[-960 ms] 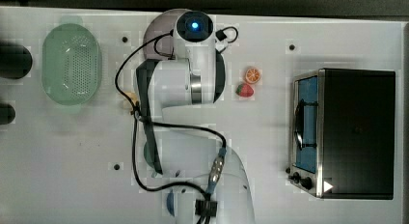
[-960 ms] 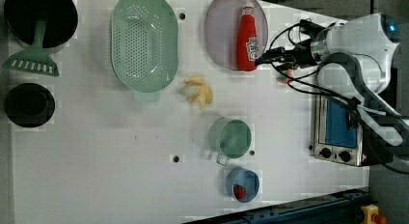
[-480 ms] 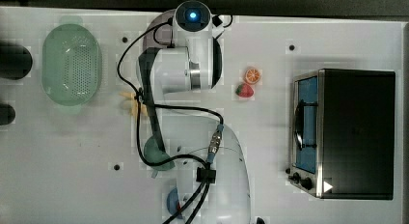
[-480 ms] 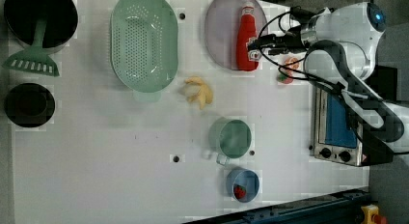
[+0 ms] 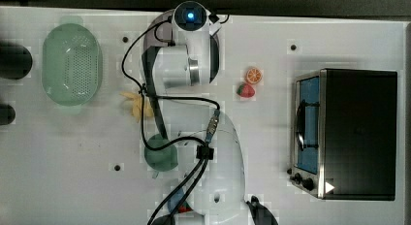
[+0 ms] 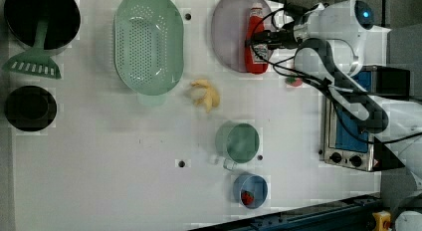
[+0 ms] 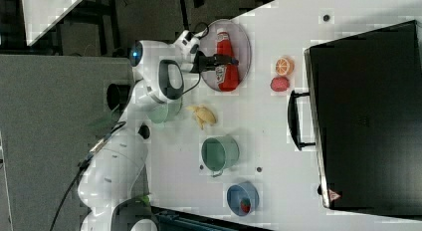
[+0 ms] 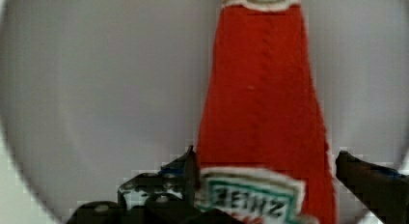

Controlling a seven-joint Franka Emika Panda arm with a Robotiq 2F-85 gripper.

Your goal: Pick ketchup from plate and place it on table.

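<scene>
Now | white table (image 6: 99, 156) | plate (image 6: 229, 32) | ketchup (image 6: 256, 42) lying flat

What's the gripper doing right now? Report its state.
Gripper: open, one finger on each side of the ketchup lying on the plate, holding nothing.

In the left view, the ketchup (image 6: 256, 39) lay flat on the plate (image 6: 229, 32) near the top edge of the table (image 6: 124, 166). The gripper (image 6: 258, 40) reached in from the left view's right, its dark fingers spread over the bottle's middle. A green colander (image 6: 148, 42) sat to the plate's left, a banana (image 6: 206, 94) below.
</scene>
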